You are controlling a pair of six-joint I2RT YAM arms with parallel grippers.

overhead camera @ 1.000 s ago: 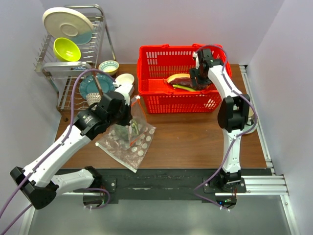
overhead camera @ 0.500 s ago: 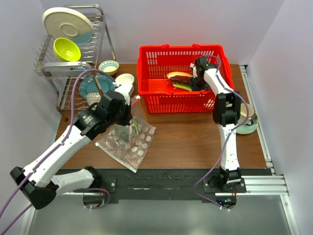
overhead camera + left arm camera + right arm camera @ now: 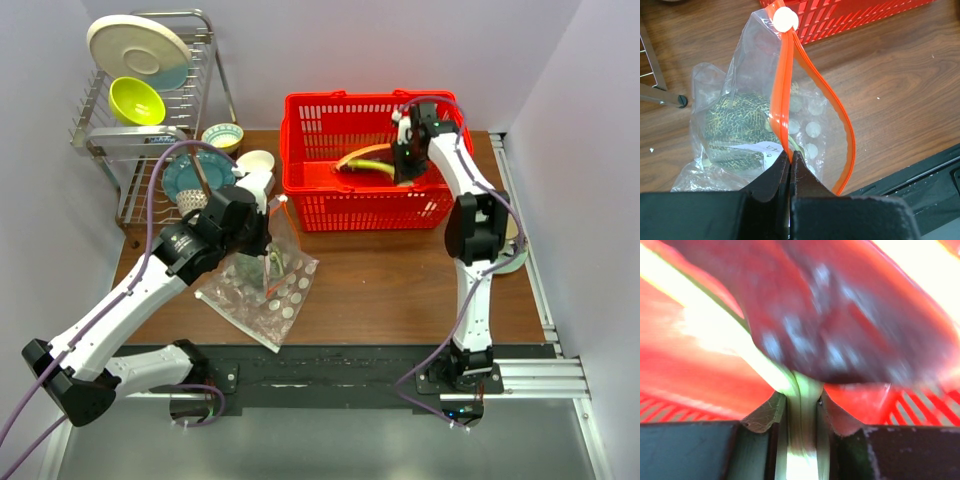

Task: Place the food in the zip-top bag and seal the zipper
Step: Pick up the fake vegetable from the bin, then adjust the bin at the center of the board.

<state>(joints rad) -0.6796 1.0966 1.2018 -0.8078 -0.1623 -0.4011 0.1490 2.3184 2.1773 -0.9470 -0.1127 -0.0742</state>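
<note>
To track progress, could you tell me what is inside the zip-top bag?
The dark green ball shows inside the zip-top bag; anything beneath it is covered.

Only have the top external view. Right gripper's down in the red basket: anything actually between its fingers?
Observer: Yes. The right gripper is closed on the light-green stalks; the red-brown slab looms just above them, but only stalks are gripped.
Operator: What's the left pinching?
Observer: The left gripper is shut on the zipper, one lip only; the zip-top bag gapes open.
Operator: Anything bagged?
Observer: The dark green ball sits inside it.
</note>
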